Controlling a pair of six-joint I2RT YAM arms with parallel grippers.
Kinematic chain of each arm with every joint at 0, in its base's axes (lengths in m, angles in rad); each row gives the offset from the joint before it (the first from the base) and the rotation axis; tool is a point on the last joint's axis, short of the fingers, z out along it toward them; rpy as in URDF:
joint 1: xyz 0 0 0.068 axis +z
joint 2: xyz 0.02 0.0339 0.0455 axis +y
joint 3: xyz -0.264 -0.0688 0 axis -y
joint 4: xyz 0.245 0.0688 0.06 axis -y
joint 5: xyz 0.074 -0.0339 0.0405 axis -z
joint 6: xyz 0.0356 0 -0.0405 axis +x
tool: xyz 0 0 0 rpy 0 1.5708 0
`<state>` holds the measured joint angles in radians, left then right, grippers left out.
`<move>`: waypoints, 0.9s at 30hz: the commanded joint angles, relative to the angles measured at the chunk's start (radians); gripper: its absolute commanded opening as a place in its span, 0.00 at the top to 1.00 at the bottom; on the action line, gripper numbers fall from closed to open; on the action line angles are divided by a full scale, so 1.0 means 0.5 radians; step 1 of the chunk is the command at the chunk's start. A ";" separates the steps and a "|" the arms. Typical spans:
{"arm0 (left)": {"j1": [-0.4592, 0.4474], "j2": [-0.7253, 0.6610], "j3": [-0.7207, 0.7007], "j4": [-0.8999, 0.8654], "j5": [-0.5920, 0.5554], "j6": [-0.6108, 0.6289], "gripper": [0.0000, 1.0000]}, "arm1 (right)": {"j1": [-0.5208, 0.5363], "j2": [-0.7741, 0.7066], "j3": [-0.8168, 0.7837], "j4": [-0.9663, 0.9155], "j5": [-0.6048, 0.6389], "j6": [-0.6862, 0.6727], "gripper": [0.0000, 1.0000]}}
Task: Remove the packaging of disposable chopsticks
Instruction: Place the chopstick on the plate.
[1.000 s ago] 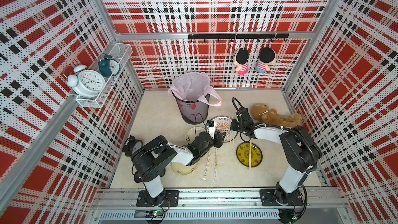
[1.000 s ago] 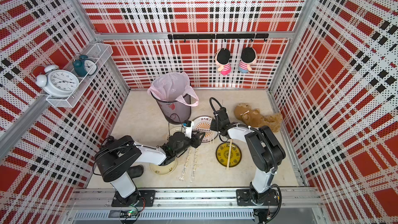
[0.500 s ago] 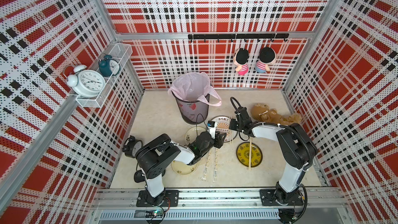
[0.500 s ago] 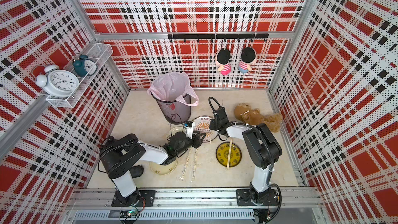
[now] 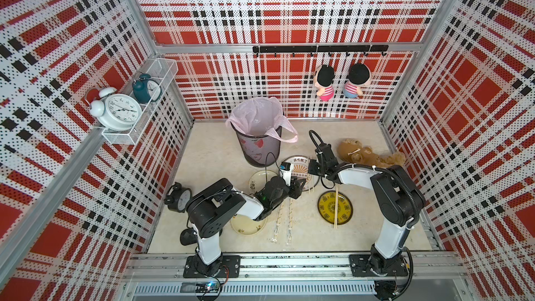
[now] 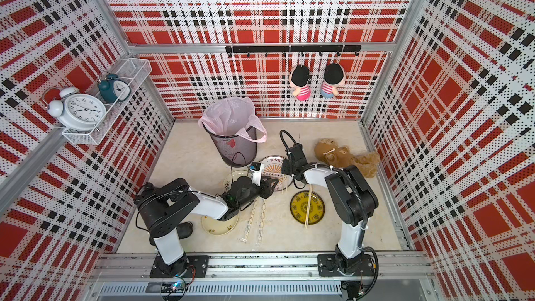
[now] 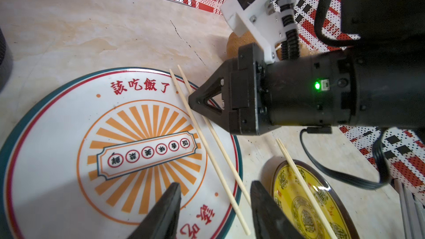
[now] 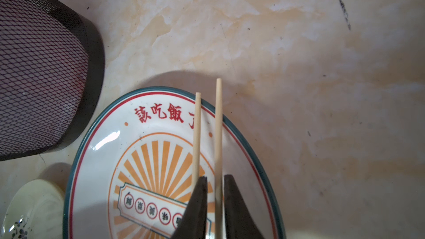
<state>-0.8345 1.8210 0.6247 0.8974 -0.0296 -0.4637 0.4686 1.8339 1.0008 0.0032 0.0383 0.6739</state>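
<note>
The right gripper [image 8: 215, 177] hung low over the plate [image 8: 108, 123], its jaws a little apart. One stick of a bare pair of chopsticks [image 8: 218, 123] lay loose in the gap, not pinched; the other lay just outside one jaw. The left gripper [image 7: 215, 183] hovered over the same plate with its jaws wide and nothing between them.

The step in hand looked like setting this unwrapped pair down. To do it well, the right jaws should widen enough to clear both sticks. The arm should then rise straight up, because a sideways drag could roll the thin sticks off the rim they rested on. The left gripper should stay clear of the near ends until that lift is done.

The pair lay almost parallel along the plate's edge nearest the right arm. Its long axis ran from the front rail toward the back wall, and the far tips poked past the rim onto the table.

Two sleeves [image 5: 289, 221] [image 5: 278, 222], sticks seemingly inside, lay side by side on the table between the cream plate [image 5: 246, 225] and the yellow plate [image 5: 325, 215]. They pointed the same front-to-back way, one slightly slanted, with their far ends under the left wrist. Another bare pair [image 5: 336, 212] crossed the yellow plate along the same line.
</note>
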 commanded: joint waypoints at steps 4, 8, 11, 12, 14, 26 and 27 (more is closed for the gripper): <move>0.009 0.015 0.022 0.043 0.019 0.004 0.47 | -0.012 -0.117 -0.043 -0.007 0.038 -0.011 0.75; 0.009 0.005 0.012 0.047 0.019 0.004 0.47 | -0.014 -0.152 -0.078 0.021 0.024 -0.007 0.72; 0.009 0.001 0.006 0.046 0.019 0.004 0.47 | -0.014 -0.161 -0.089 0.017 0.026 -0.007 0.67; 0.011 0.000 0.003 0.047 0.019 0.004 0.47 | -0.013 -0.167 -0.103 0.033 0.017 -0.003 0.66; 0.015 -0.006 -0.003 0.046 0.019 0.004 0.47 | -0.013 -0.170 -0.118 0.050 0.004 -0.004 0.61; 0.046 -0.065 -0.068 0.064 0.019 0.001 0.47 | 0.070 -0.150 -0.082 -0.020 0.125 -0.032 0.55; 0.051 -0.066 -0.071 0.064 0.021 0.001 0.47 | 0.079 -0.144 -0.074 -0.024 0.136 -0.035 0.55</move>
<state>-0.8181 1.8153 0.6029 0.9051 -0.0296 -0.4641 0.4915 1.7779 0.9543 0.0010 0.0677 0.6636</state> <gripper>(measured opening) 0.532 0.452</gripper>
